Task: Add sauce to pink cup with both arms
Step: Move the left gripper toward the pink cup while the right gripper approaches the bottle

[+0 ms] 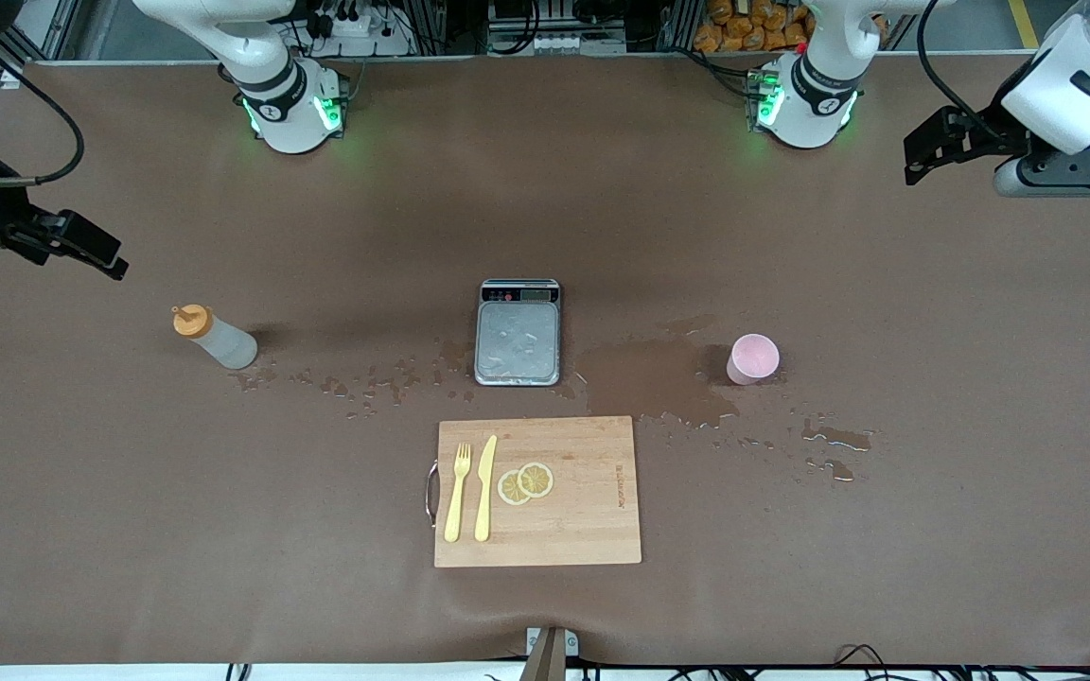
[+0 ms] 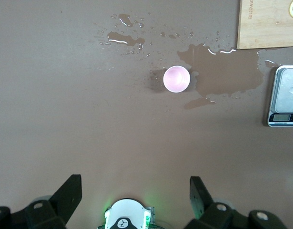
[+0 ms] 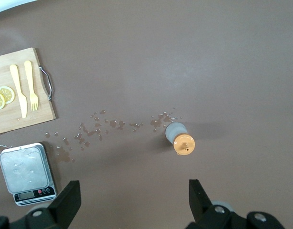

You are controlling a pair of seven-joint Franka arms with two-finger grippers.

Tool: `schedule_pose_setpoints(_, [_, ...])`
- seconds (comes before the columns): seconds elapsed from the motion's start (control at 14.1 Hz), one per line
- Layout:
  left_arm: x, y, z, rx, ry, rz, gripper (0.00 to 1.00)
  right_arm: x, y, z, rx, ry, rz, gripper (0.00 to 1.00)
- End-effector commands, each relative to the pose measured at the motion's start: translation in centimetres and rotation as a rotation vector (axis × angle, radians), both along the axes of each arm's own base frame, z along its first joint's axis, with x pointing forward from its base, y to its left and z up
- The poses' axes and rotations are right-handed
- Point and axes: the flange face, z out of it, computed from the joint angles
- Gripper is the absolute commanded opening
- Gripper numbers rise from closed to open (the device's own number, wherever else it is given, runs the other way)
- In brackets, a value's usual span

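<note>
sauce bottle (image 1: 215, 338) stands untouched; pink cup (image 1: 752, 358) sits in a puddle. right gripper (image 3: 132, 202) and left gripper (image 2: 134, 195) hover wide-fingered; grasp the bottle squarely.

The worktop (image 1: 129, 530) wears a matt brown covering, smooth, darkened and glistening where liquid (image 1: 659, 378) has pooled; the sauce (image 1: 216, 338) is translucent whitish plastic under an opaque orange cap; the pink cup (image 1: 752, 359) is pale matt plastic; the scale (image 1: 518, 332) has a brushed metal plate, wet with droplets, in a dark frame; the cutting board (image 1: 564, 511) is pale, fine-grained wood with a metal handle; the fork (image 1: 456, 492) and knife (image 1: 484, 487) are yellow plastic; both arms have glossy white shells and matt black grippers.
</note>
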Motion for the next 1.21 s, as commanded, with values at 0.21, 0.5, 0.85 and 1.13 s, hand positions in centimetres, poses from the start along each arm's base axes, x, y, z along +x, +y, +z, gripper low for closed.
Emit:
schedule_pose_setpoints(0.21, [0.1, 0.6, 0.2, 0.013, -0.008, -0.008, 1.0, -0.2, -0.2, 0.6, -0.013, -0.009, -0.017, 1.0])
schedule_pose_setpoints(0.5, [0.7, 0.5, 0.1, 0.013, -0.01, -0.01, 1.0, -0.2, -0.2, 0.6, -0.014, -0.009, -0.017, 1.0])
schedule_pose_setpoints(0.85, [1.5, 2.4, -0.6, 0.01, -0.011, 0.022, 1.0, 0.1, -1.7, 1.1, -0.015, -0.023, -0.033, 1.0])
schedule_pose_setpoints(1.13, [4.0, 4.0, -4.8, -0.005, 0.073, 0.055, 1.0, 0.4, -2.5, 0.4, -0.061, -0.014, -0.051, 1.0])
